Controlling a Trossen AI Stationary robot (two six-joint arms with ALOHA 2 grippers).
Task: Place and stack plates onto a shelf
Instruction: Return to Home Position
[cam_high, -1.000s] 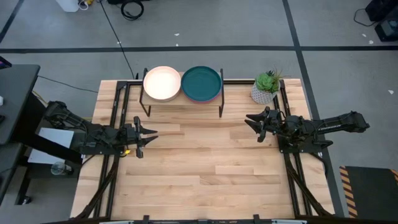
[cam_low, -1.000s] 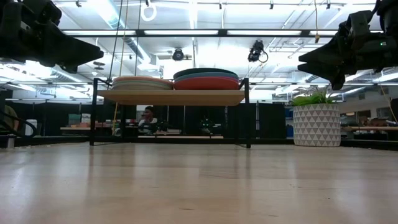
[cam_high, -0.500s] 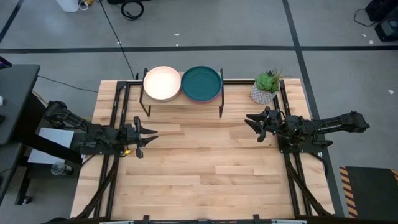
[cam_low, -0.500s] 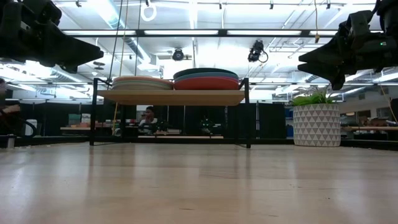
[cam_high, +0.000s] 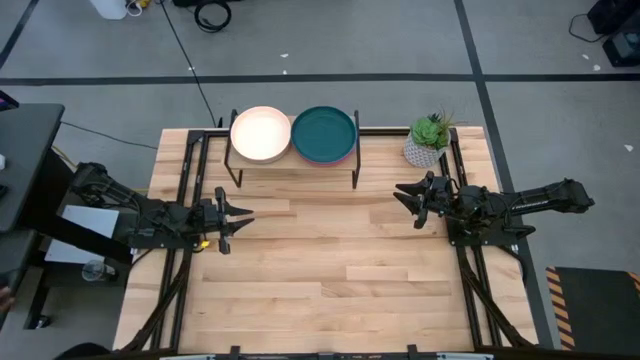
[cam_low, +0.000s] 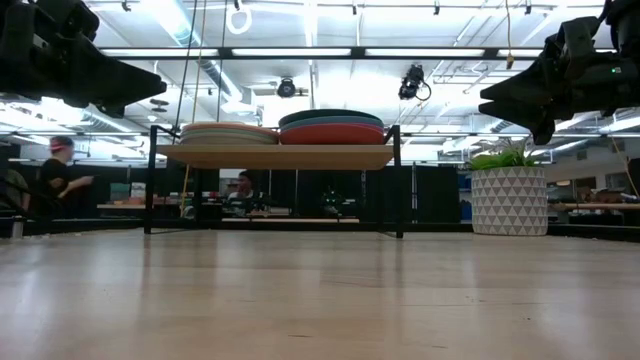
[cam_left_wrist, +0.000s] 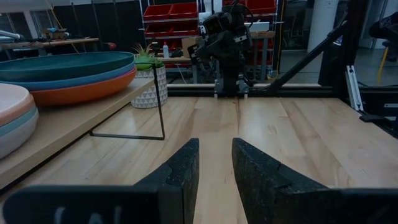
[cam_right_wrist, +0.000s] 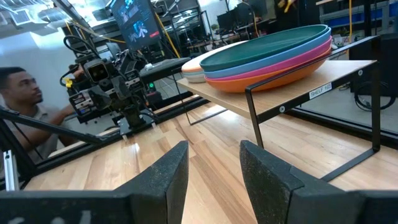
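The shelf stands at the table's far edge on thin black legs. It carries two stacks of plates: the left stack has a cream white plate on top, the right stack a dark teal plate on top. The right wrist view shows the right stack as teal, blue, pink and orange layers. My left gripper hovers open above the table's left part, short of the shelf. My right gripper hovers open at the right, near the potted plant. Both hold nothing.
A potted plant in a white patterned pot stands at the table's far right corner, beside the shelf. The wooden tabletop spreads between and in front of the arms. A person shows in the room beyond the table.
Neither arm nor any plate has moved. Only a person in the room behind the table has walked into the low view at its left.
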